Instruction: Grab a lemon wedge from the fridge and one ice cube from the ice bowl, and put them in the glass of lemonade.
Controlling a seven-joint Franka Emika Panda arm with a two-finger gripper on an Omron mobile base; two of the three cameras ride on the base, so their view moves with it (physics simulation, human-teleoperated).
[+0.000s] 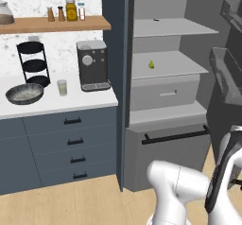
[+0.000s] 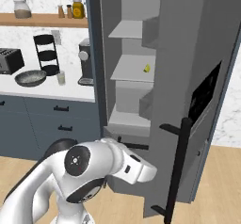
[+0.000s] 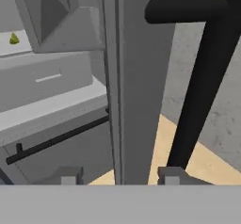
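Note:
The fridge point(image 1: 115, 77) stands open, its door point(image 2: 188, 39) swung out to the right. A small yellow-green lemon wedge point(image 1: 151, 64) point(image 2: 147, 68) point(image 3: 14, 38) lies on the middle shelf. On the white counter to the left sit the ice bowl point(image 1: 23, 101) point(image 2: 30, 83) and, right of it, the glass of lemonade point(image 1: 62, 87) point(image 2: 61, 78). My gripper point(image 3: 120, 176) is low at the open door's edge, with its fingertips point(image 3: 70, 175) apart and open. The door's edge stands ahead between them, and nothing is held.
The door's black bar handle point(image 3: 207, 77) point(image 2: 176, 171) rises just right of the gripper. A grey fridge drawer point(image 1: 163, 92) sits under the lemon's shelf. A coffee machine point(image 1: 93, 65), a black tiered rack point(image 1: 34, 63) and a toaster point(image 2: 10, 60) crowd the counter.

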